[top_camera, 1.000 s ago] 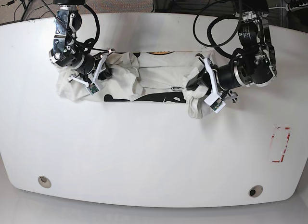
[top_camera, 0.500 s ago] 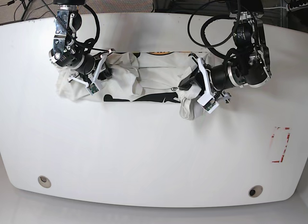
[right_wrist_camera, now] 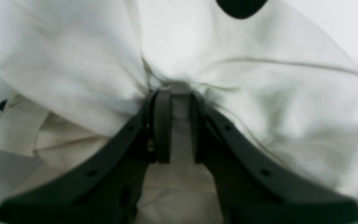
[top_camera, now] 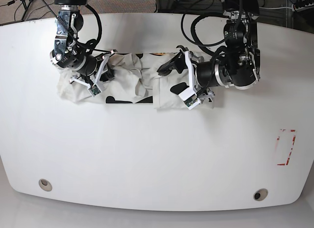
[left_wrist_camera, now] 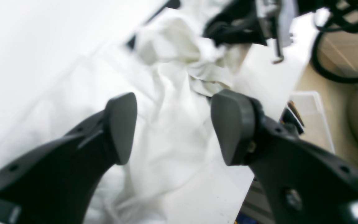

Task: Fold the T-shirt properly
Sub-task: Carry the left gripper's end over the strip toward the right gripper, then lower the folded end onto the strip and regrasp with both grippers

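Well, the T-shirt (top_camera: 162, 93) lies on the white surface (top_camera: 147, 159), and it makes a long, narrow bundle with many wrinkles. It is more crumpled at the end under the right hand (top_camera: 101, 84), and some black print (top_camera: 128, 100) shows along its near edge. At the other end of the T-shirt is the left hand (top_camera: 174, 79), with its fingers wide apart. Between them I see pale cloth, but it is not squeezed by them.

The right hand is down on the T-shirt, with only a narrow gap between its fingers. The cloth there is pale and bunched up, so I cannot tell if they really clamp it or only rest in the folds.

To me, the step in hand seems to be a fold of the left-hand end towards the middle of the T-shirt, with that flap perhaps just laid down. The next move, I think, asks the left hand to lift clear without catching the cloth, then to smooth this part or take a new edge. The right end looks far from neat, so I would judge that more folding and flattening is needed.
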### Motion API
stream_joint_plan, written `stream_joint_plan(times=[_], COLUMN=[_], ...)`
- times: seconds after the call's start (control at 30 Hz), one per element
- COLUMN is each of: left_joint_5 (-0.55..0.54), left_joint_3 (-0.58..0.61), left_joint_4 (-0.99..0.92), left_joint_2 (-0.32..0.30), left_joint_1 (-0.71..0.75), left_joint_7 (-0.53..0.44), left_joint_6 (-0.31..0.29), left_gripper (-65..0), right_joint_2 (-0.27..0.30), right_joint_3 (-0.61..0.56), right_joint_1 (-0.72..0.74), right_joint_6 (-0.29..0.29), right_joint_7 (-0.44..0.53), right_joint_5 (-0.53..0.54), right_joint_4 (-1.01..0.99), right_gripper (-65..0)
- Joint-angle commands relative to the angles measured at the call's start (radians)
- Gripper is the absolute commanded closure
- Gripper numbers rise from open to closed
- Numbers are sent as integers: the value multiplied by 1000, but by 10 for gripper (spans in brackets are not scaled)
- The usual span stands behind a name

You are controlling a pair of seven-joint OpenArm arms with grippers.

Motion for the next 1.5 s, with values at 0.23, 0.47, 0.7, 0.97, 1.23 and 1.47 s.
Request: stream_joint_plan(times=[0.23, 0.47, 0.7, 0.97, 1.23, 1.47], left_joint_5=[-109, -46, 160, 365, 427, 431], left_joint_3=[-141, -224, -229, -221, -207, -207], left_joint_4=[22, 17, 15, 8, -172, -311], left_joint_2=[35, -21, -59, -56, -62, -102], left_joint_1=[-81, -81, -41, 42, 50, 54], left_joint_7=[35, 33, 16, -133, -163, -292], left_joint_6=[-1, -1, -1, -1, -1, -1], left_gripper=[-404, -399, -157, -54, -64, -65], right_joint_2=[6, 6, -2, -69, -108, -121], right_joint_3=[-1, -1, -1, 3, 115, 319], right_joint_1=[3, -1, -5, 22, 57, 84], right_joint_6=[-1, -1, -1, -1, -1, -1], right_joint_7=[-4, -7, -50, -195, -232, -237], right_joint_5=[-5, -5, -5, -4, 64, 185], right_joint_4=[16, 60, 200, 370, 355, 319], right_gripper=[-108, -108, -108, -116, -193, -515])
